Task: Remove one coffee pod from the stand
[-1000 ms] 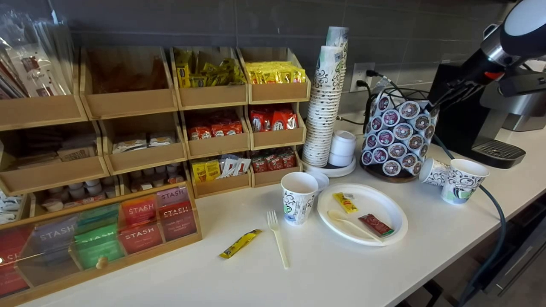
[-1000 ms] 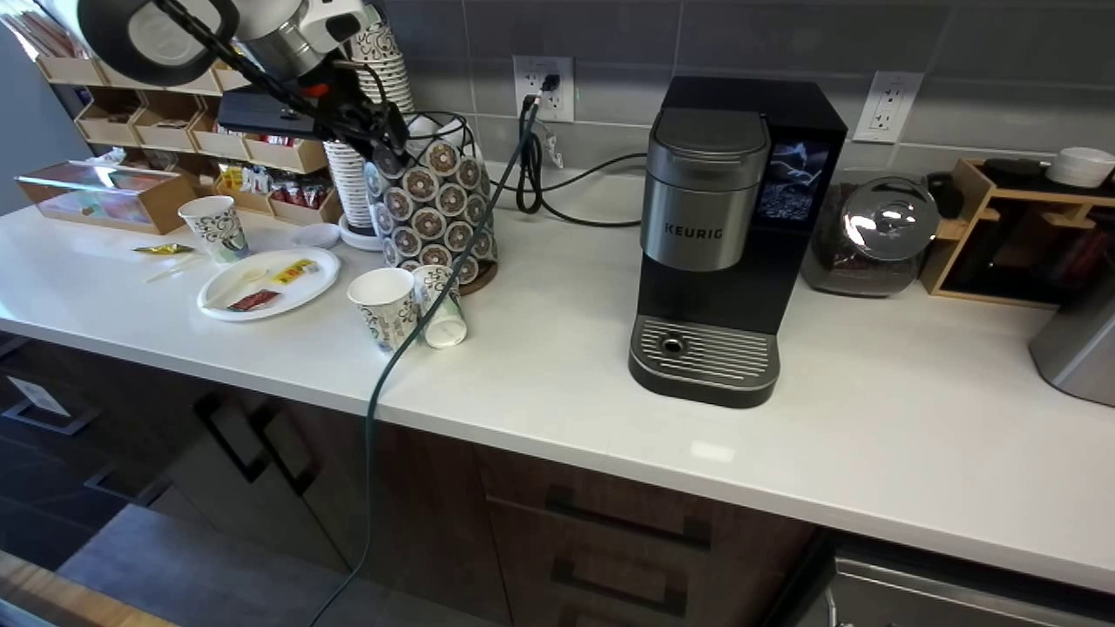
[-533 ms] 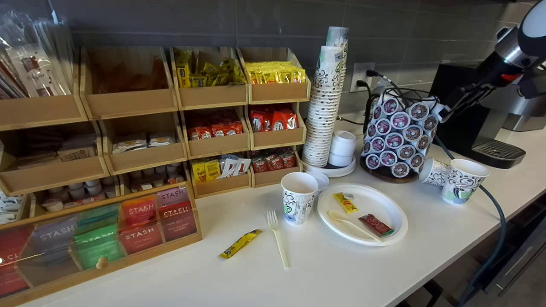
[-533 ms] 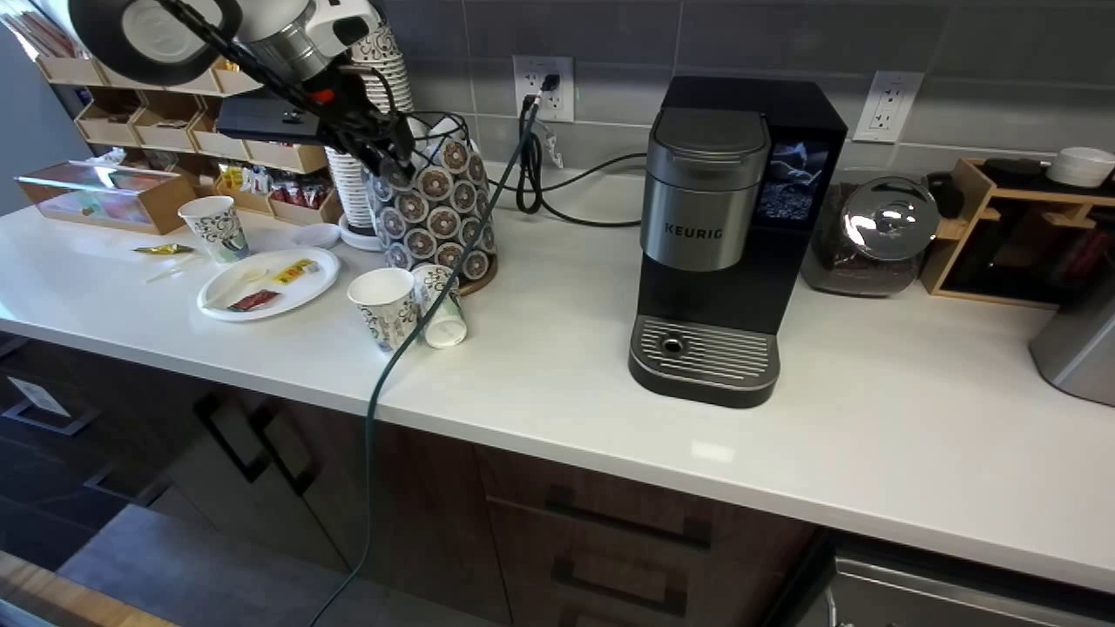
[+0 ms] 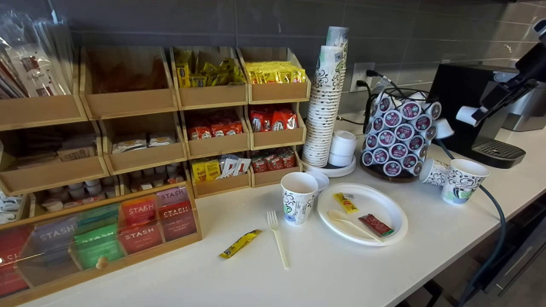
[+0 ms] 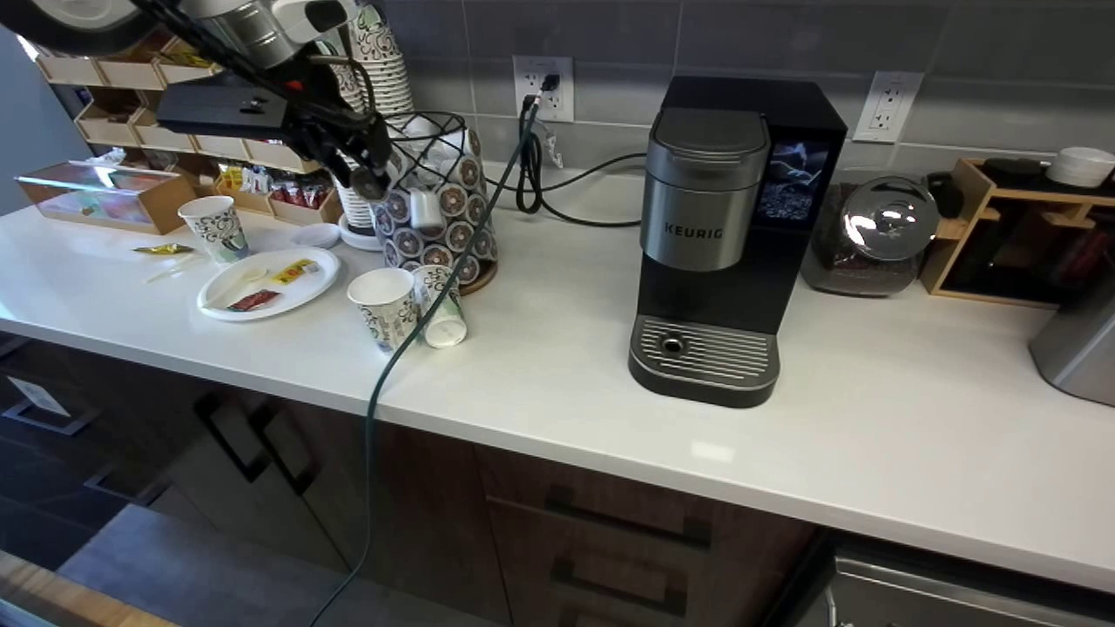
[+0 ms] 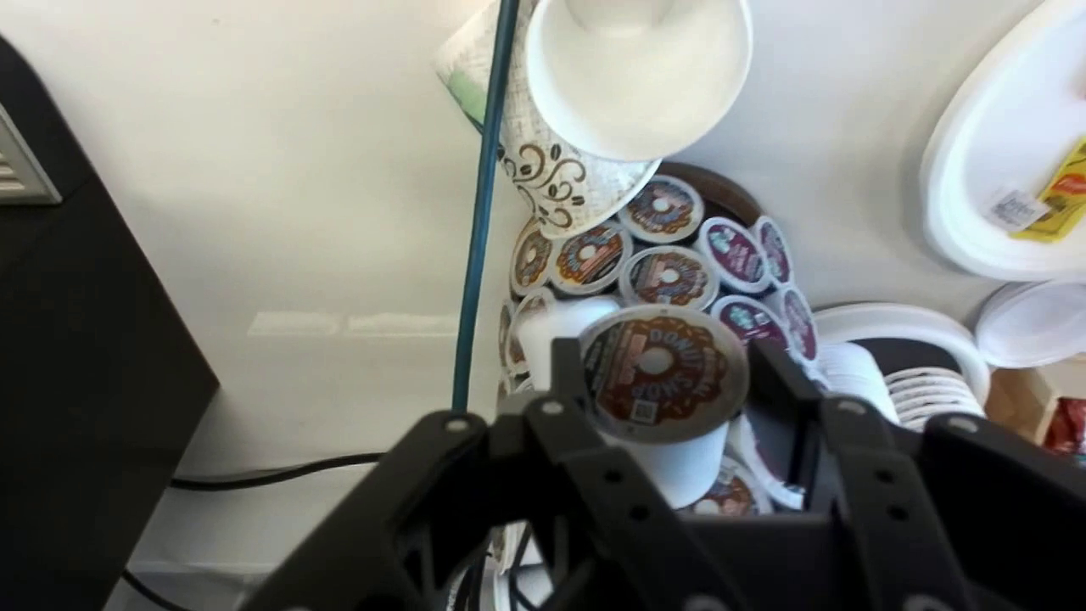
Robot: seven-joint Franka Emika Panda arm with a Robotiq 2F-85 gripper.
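Lettering on the coffee pod (image 7: 666,382) at the centre of the wrist view reads DONUT SHOP around a brown doughnut picture; the smaller print is too fine to make out. The gripper (image 7: 670,372) has its fingers (image 7: 567,373) pressed on opposite sides of that pod, parted only by it. In an exterior view the pod hangs in the gripper at the right of the frame, apart from the stand (image 5: 375,171), which is upright, right of centre, with its rows of round lids. Another pod (image 5: 444,128) shows white just beside the stand's right edge, blurred in the wrist view; whether it touches the stand I cannot tell. KEURIG is written on the coffee machine (image 6: 697,200), right of centre in an exterior view. STASH runs across the tea packets (image 5: 140,236) at lower left in an exterior view.
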